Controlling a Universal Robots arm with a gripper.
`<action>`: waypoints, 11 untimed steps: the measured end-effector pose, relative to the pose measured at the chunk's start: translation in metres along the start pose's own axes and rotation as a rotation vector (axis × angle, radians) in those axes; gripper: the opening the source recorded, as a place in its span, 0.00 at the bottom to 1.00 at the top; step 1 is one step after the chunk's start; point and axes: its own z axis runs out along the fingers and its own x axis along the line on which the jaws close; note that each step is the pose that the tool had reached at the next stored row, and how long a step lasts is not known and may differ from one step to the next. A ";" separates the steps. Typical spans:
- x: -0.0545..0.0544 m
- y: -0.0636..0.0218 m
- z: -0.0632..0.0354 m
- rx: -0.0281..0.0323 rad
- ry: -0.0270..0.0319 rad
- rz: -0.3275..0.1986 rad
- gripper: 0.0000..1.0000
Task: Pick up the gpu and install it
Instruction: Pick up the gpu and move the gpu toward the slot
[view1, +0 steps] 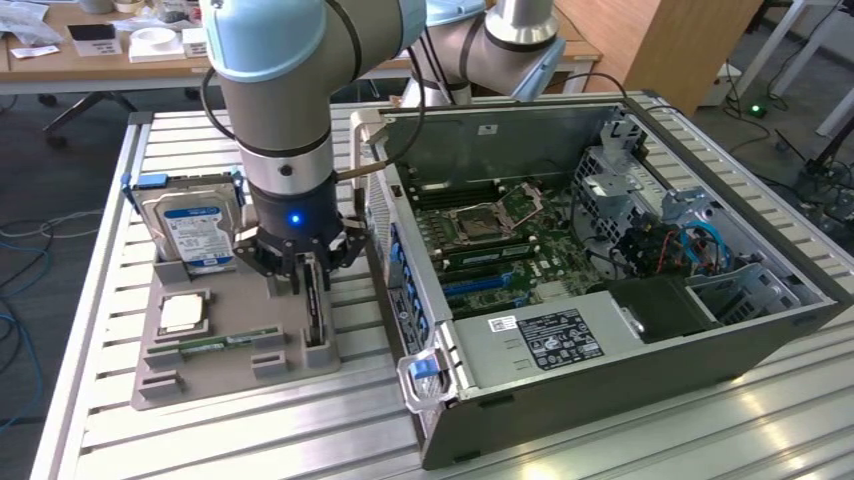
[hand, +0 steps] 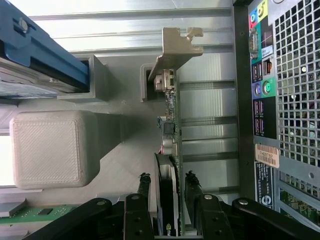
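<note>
A slatted tabletop (view1: 200, 440) is noted, with an open computer case (view1: 641, 350) set on it. A grey holder (view1: 214, 375) is placed beside the case, toward the exterior view's left. The gpu (view1: 314, 305) is stood on edge in a holder slot. The tool (view1: 310, 265) is positioned over it, open, with fingers (hand: 144, 182) set either side and narrow gaps seen.

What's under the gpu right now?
The thin black gpu card stands on edge in slotted holders of the grey plastic tray, which lies on the ribbed metal table. Its lower edge is hidden inside the slots.
</note>
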 end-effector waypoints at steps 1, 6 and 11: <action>0.000 0.0000 0.0000 0.0000 0.0000 0.000 0.42; 0.000 0.0000 0.0000 0.0000 0.0000 0.000 0.42; 0.000 0.0000 0.0000 0.0000 0.0000 0.000 0.33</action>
